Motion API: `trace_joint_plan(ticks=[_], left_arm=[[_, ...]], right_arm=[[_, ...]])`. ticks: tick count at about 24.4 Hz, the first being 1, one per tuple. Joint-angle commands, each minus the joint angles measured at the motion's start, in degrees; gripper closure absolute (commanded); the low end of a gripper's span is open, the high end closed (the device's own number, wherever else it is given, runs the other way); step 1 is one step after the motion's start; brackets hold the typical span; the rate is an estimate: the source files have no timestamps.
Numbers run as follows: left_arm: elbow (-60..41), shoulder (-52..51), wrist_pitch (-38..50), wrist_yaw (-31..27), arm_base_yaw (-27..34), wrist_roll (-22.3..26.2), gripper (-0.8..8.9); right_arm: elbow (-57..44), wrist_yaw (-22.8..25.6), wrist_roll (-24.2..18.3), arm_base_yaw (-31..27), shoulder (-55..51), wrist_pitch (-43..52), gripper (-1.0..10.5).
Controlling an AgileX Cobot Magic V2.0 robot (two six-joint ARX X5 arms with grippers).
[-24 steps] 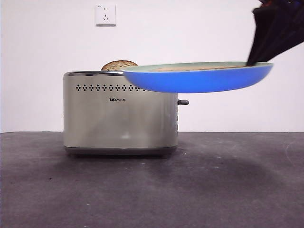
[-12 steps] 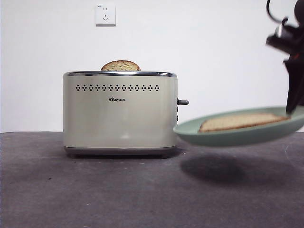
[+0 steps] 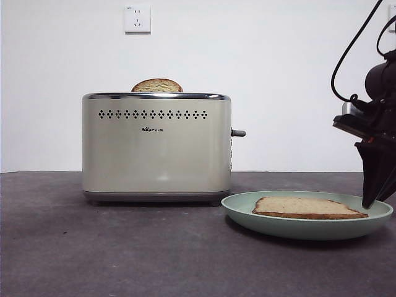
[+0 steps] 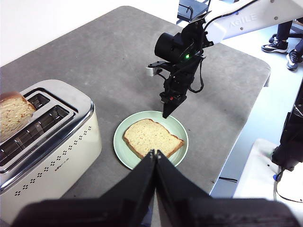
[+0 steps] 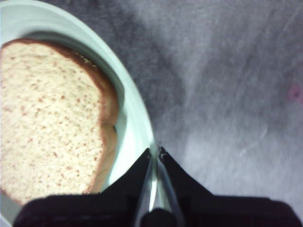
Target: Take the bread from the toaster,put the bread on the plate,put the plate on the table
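Note:
The mint green plate (image 3: 242, 211) rests on the dark table (image 3: 124, 253) to the right of the cream toaster (image 3: 158, 148). The tan bread (image 3: 307, 207) lies flat on it. My right gripper (image 3: 371, 202) is shut on the plate's right rim; the right wrist view shows the rim (image 5: 137, 118) pinched between the jaws, with the bread (image 5: 47, 118) beside them. High above the table, my left gripper (image 4: 155, 153) is shut and holds nothing. From there I see the plate (image 4: 120, 144), the bread (image 4: 152, 138) and the right gripper (image 4: 165, 115) at the plate's far rim.
A round-topped speckled slice (image 3: 156, 85) stands in a slot of the toaster (image 4: 47, 142). The toaster's lever (image 3: 238, 133) points toward the plate. The table's edge (image 4: 246, 109) runs beyond the right arm. A wall socket (image 3: 137, 18) is behind.
The plate with the bread came down from toaster-top height and to the right, and now rests on the table. The right gripper came down with it, still on the rim.

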Motion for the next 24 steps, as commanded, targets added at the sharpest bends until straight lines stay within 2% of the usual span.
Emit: trace_joint_plan(ticks=[1, 6, 7, 10, 11, 15, 19, 24], left_arm=[[0.00, -0.17, 0.33, 0.37, 0.04, 0.57, 8.21], [0.00, -0.17, 0.35, 0.37, 0.04, 0.57, 8.21], [0.00, -0.17, 0.33, 0.37, 0.04, 0.57, 8.21], [0.00, -0.17, 0.33, 0.37, 0.04, 0.57, 8.21], [0.00, -0.17, 0.33, 0.37, 0.04, 0.57, 8.21], [0.00, -0.17, -0.07, 0.39, 0.04, 0.55, 8.21], [0.00, -0.17, -0.42, 0.39, 0.04, 0.55, 8.21], [0.00, -0.17, -0.81, 0.50, 0.04, 0.55, 8.21]], right_arm=[[-0.28, -0.22, -0.26, 0.02, 1.25, 0.68, 9.6], [-0.31, -0.17, -0.20, 0.02, 1.33, 1.36, 9.3], [-0.31, -0.20, -0.22, 0.02, 1.33, 1.36, 8.9], [-0.31, -0.24, -0.24, 0.00, 1.27, 1.33, 5.7], [-0.31, -0.24, -0.26, 0.00, 1.07, 1.22, 5.3], [-0.28, -0.20, -0.83, 0.00, -4.02, -0.63, 5.3], [-0.28, -0.35, -0.83, 0.13, -16.59, -4.35, 5.3], [-0.28, -7.61, -0.63, 2.03, -34.99, -8.09, 5.4]])
